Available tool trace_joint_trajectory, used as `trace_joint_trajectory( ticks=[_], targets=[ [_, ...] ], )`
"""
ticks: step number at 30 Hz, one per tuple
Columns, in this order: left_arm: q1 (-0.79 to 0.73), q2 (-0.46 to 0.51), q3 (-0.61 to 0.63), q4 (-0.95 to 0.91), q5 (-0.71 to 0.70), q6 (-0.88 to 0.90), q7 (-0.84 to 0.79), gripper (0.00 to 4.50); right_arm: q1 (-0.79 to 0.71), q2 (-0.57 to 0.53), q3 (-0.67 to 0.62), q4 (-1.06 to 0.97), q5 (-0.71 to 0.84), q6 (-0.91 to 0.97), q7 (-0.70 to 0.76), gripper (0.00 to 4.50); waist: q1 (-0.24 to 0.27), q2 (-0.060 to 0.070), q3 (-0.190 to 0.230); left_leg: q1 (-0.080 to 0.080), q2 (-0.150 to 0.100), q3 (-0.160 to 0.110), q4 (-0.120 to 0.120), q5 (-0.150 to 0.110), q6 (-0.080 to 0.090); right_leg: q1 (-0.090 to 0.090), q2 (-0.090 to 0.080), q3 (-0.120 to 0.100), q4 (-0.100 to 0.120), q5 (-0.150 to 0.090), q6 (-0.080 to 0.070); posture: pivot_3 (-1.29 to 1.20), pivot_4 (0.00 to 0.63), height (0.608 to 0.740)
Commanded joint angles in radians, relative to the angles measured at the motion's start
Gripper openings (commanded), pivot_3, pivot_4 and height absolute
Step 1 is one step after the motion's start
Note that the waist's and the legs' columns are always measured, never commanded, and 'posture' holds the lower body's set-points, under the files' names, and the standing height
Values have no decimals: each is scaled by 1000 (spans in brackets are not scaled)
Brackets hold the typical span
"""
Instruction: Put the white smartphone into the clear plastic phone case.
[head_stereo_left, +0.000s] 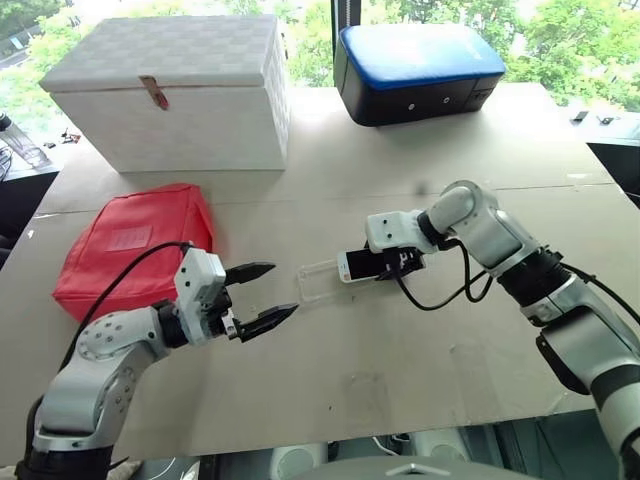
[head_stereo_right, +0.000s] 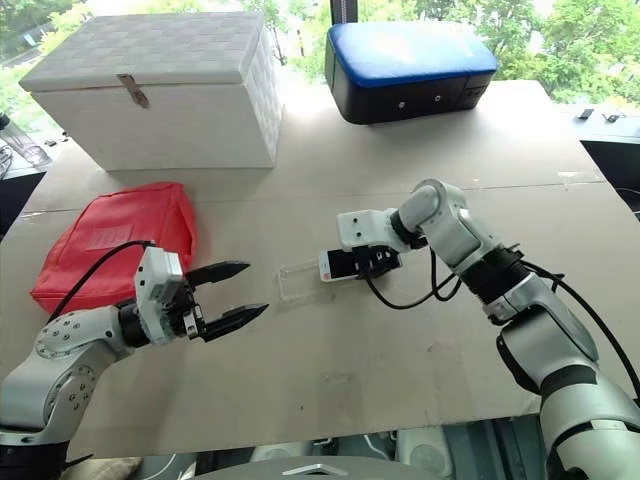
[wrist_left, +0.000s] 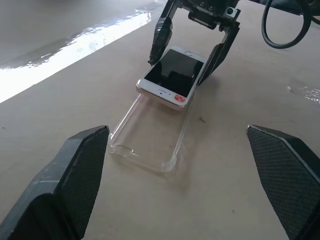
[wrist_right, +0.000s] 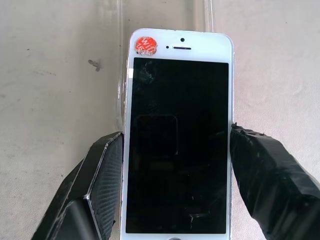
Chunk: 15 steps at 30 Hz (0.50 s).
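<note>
White smartphone clamped by its long edges between the right gripper fingers, screen up, free end tilted over the near end of the clear plastic phone case lying flat on the table. Left gripper spread wide, empty, just short of the case's other end.

Bright daylight from the windows behind the table washes out the greenery outside, lays a white glare streak across the tabletop in the left wrist view, casts soft shadows, and leaves the black screen of the white smartphone sharp.
</note>
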Motion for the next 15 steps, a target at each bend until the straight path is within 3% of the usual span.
trace_joint_trajectory(
  ticks=[1,15],
  targets=[
    [20,0,31,-31,-7,-31,-2,4500,-20,17,14,-43,-10,17,14,2796,0,0,0,0,0,0,0,0,0,0,0,0,0,0,0,0,150,740],
    [19,-8,14,8,7,-76,-20,4500,-5,42,26,-82,-40,23,26,2795,2,0,0,-1,0,0,-1,0,0,-1,0,0,0,0,0,0,150,740]
  ],
)
